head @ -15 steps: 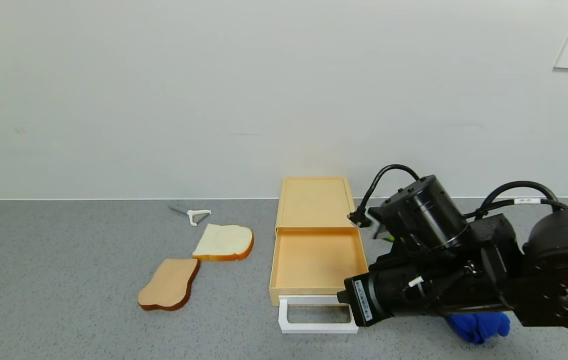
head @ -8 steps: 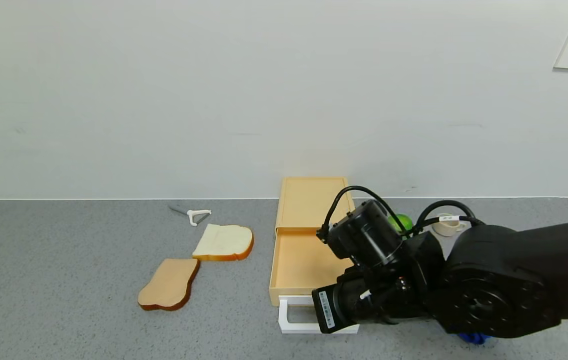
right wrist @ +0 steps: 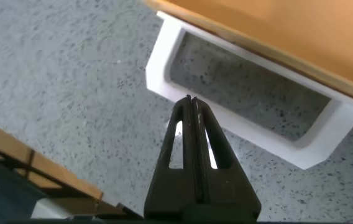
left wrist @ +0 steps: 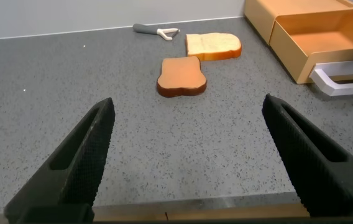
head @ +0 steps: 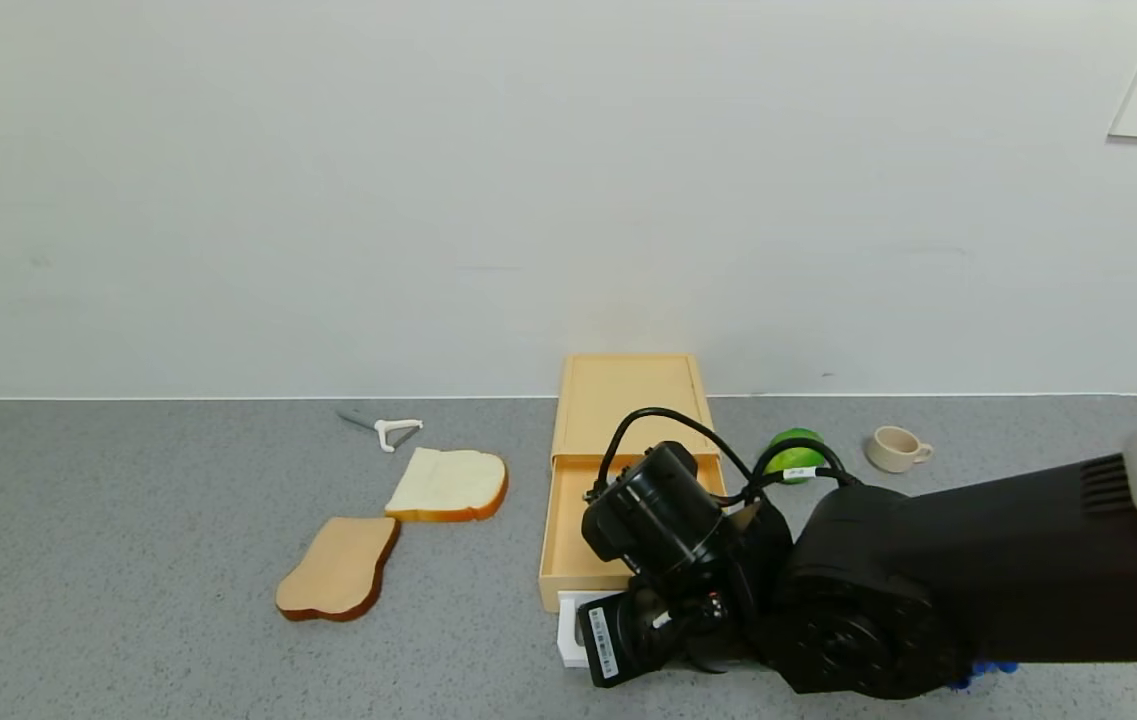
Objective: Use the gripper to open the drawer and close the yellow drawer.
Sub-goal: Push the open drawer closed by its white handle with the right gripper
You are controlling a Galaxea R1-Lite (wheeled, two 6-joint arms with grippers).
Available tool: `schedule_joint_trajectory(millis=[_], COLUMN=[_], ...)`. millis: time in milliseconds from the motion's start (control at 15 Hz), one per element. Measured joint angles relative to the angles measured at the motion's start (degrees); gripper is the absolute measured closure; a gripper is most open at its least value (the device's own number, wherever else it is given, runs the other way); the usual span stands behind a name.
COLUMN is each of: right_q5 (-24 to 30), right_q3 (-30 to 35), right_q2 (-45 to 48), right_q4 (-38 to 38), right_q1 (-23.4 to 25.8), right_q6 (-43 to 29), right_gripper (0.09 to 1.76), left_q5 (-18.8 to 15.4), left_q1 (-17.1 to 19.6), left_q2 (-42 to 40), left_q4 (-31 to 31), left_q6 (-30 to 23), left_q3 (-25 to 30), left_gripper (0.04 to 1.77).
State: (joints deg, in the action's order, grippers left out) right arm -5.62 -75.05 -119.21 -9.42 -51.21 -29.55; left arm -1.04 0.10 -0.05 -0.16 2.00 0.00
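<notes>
Speckled grey counter (head: 128,600), plain white wall behind. The pale yellow plastic drawer (head: 568,540) sits pulled out of its flat box case (head: 628,400). At its 6 o'clock, the right gripper (right wrist: 190,102), jaws pressed together, hovers at the white rectangular loop handle (right wrist: 164,59). The left gripper (left wrist: 189,152) is parked, jaws apart.

Black cabled arm (head: 858,590), white label sticker (head: 599,645)

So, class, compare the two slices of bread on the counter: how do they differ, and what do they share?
The slice nearer the wall shows a pale cream face with a brown crust rim; the nearer slice shows a plain tan-brown face. The pale slice lies beside the peeler; the tan one lies farther from it. Both lie flat on the grey counter, left of the drawer, almost touching at a corner.
</notes>
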Motion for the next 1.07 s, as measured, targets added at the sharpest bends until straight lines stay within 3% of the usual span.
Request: schedule_joint_trajectory(millis=[1067], right_q5=[-2.67], right_q3=[-3.34], right_q2=[-5.27], right_q4=[-0.07], right_q1=[0.98], right_q6=[-0.35], right_gripper=[1.73], left_q5=[0.02], left_q1=[-0.02], left_q2=[0.0], left_q4=[0.0], left_q6=[0.01], left_q3=[0.0], left_gripper=[0.09])
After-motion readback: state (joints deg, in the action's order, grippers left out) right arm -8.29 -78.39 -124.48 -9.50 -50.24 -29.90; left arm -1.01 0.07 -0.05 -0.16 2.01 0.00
